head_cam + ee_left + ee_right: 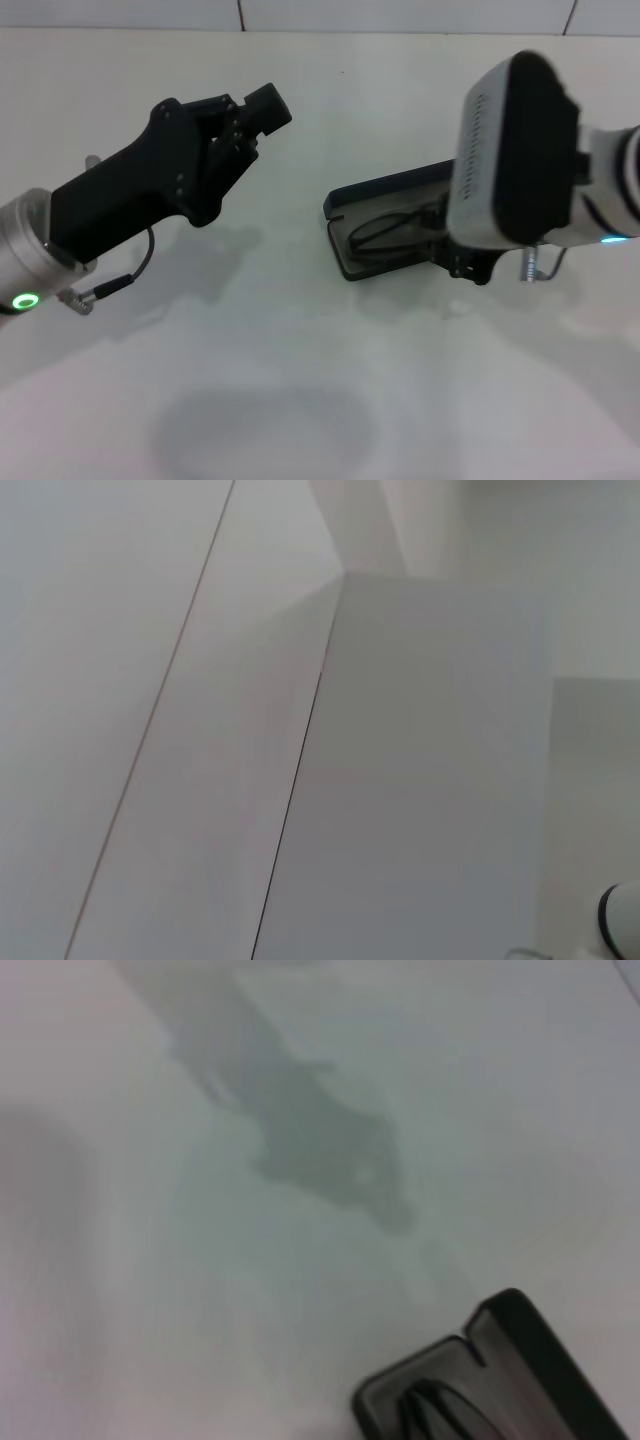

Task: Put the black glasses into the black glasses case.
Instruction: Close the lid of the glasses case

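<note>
Glasses case (385,215), black and hinged, lies open on the white table (300,400), its lid raised along the far side and its grey-lined tray facing up. The black glasses (385,232) rest inside that tray, thin frame and temple arms showing against the lining. The right gripper (470,262) sits directly at the case's near right end, low over the tray, but the arm's pale wrist housing (515,150) covers it from above (so I cannot tell whether its fingers are spread or closed, or whether they touch the glasses). In the right wrist view one rounded corner of the case (500,1380) shows with part of the frame (430,1405) inside, and the other arm's shadow falls on the table beyond.

The left gripper (255,115) hangs above the table well apart from the case, off to the case's left, its black fingers drawn together on nothing. Its wrist view shows pale panels and part of the other arm.
</note>
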Controlling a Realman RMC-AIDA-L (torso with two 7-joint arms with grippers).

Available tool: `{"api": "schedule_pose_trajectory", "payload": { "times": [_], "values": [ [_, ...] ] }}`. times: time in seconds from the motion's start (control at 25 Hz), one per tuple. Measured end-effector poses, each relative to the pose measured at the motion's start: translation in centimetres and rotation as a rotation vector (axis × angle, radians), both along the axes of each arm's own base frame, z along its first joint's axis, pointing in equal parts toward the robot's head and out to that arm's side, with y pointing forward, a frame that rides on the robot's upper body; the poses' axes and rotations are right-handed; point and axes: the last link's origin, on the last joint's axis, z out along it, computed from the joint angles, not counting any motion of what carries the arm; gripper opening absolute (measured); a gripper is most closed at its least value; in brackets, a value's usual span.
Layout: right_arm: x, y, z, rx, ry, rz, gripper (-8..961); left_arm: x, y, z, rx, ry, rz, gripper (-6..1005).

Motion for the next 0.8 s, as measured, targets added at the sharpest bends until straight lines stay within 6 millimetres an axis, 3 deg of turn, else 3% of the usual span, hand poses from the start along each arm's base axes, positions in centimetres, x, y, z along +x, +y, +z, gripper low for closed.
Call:
{"api": "schedule_pose_trajectory", "payload": {
  "times": [0.12,0.2,0.24,0.32,0.52,0.68,0.8],
  "values": [
    [0.2,-0.1,2.5,-0.014,0.088,-0.073,191,0.2,0.5,0.0,0.001,0.014,0.001,40],
    [1.2,-0.3,5.9,-0.014,0.194,-0.149,189,0.8,1.8,0.4,0.003,0.044,-0.014,40],
    [1.2,-0.3,5.9,-0.014,0.194,-0.149,188,0.8,1.8,0.4,0.003,0.044,-0.014,40],
    [2.2,-0.5,8.1,-0.010,0.259,-0.188,187,1.3,2.7,0.7,-0.003,0.058,-0.025,40],
    [6.6,-2.0,13.6,0.027,0.429,-0.284,186,3.2,5.0,0.7,-0.048,0.119,-0.054,40],
    [11.1,-4.5,17.6,0.082,0.633,-0.359,186,5.3,7.1,-0.6,-0.107,0.226,-0.065,40],
    [14.3,-6.8,19.5,0.129,0.764,-0.399,186,6.7,8.3,-1.8,-0.142,0.305,-0.068,46]
  ]
}}
